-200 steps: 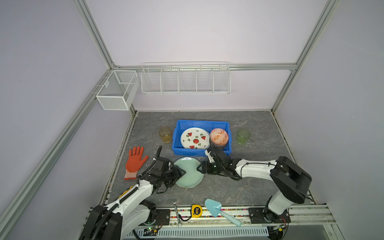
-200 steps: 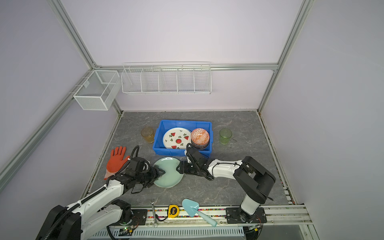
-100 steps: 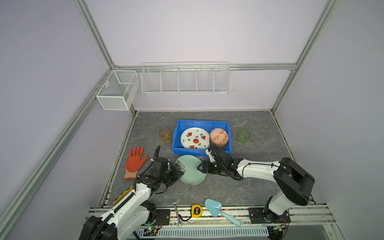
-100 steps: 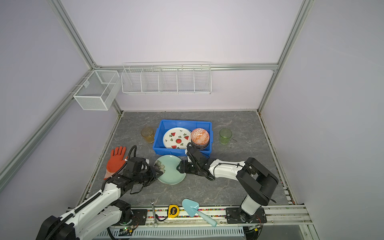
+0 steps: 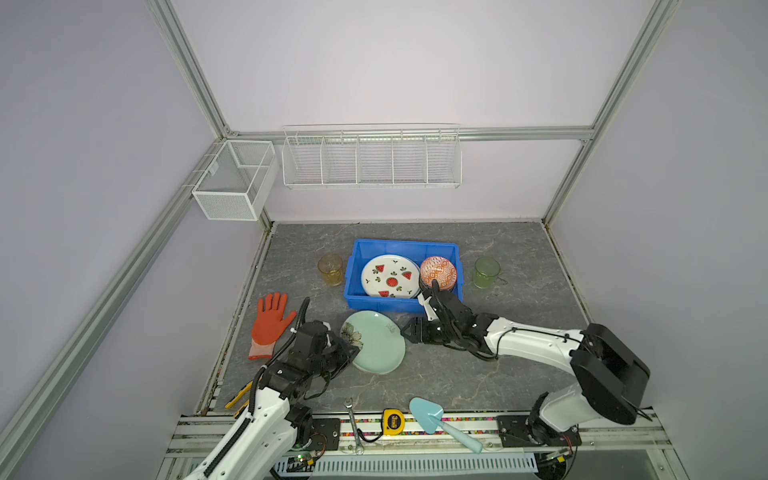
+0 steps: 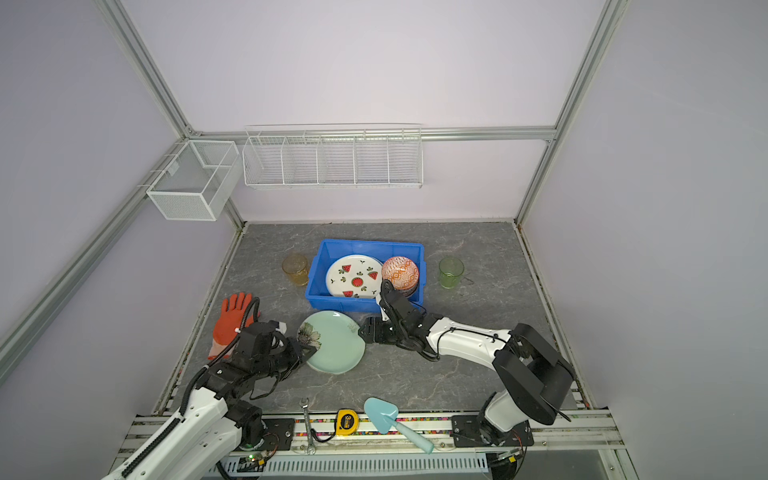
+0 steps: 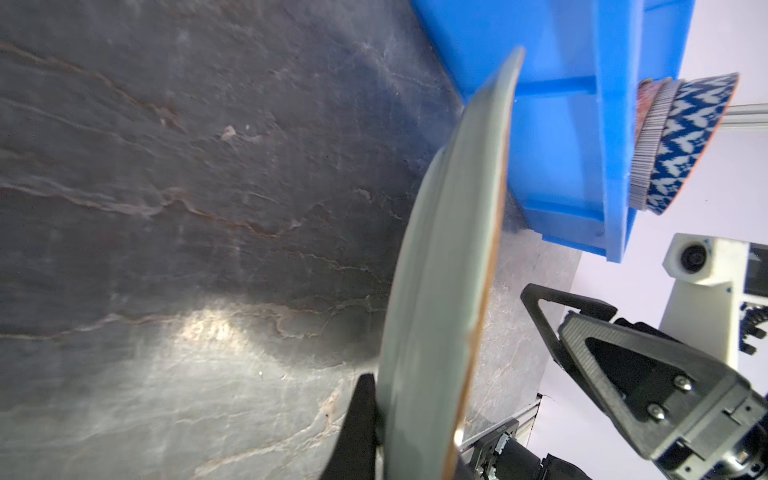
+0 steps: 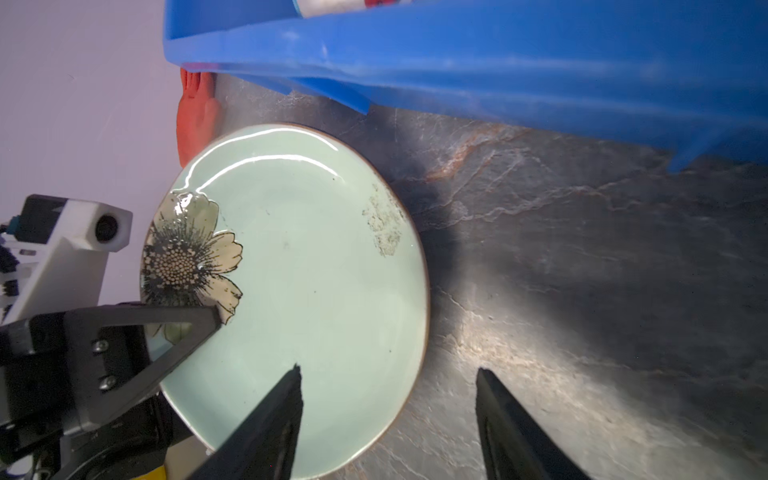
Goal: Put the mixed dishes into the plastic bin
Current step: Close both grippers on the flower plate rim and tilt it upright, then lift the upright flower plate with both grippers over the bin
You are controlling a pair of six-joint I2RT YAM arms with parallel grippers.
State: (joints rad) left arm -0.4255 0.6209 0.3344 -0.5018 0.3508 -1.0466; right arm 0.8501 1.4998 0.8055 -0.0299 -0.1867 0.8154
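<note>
Watermelon plate [image 5: 390, 276], bowls [image 5: 438, 272] in blue bin [image 5: 405, 246]

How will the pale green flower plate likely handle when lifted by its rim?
Likely rigid: the pale green flower plate holds its shape in the left gripper. Its glossy glaze looks slippery, so it may pivot. Probably ceramic, chippable.

We read the green plate [image 8: 316, 266] as glazed ceramic: glossy, smooth, with bright highlights. The bin [image 8: 498, 62] looks like smooth blue plastic with a soft sheen. Tabletop [image 7: 166, 208]: dark stone-look surface, veined, mostly matt. Wire baskets [image 5: 370, 158] look to us like white-coated metal, frame rails [image 5: 519, 134] like bare brushed metal. Amber cup [image 5: 331, 269] and green cup [image 5: 486, 272]: tinted see-through glass. Glove [image 5: 270, 322]: orange, matt, rubbery.
</note>
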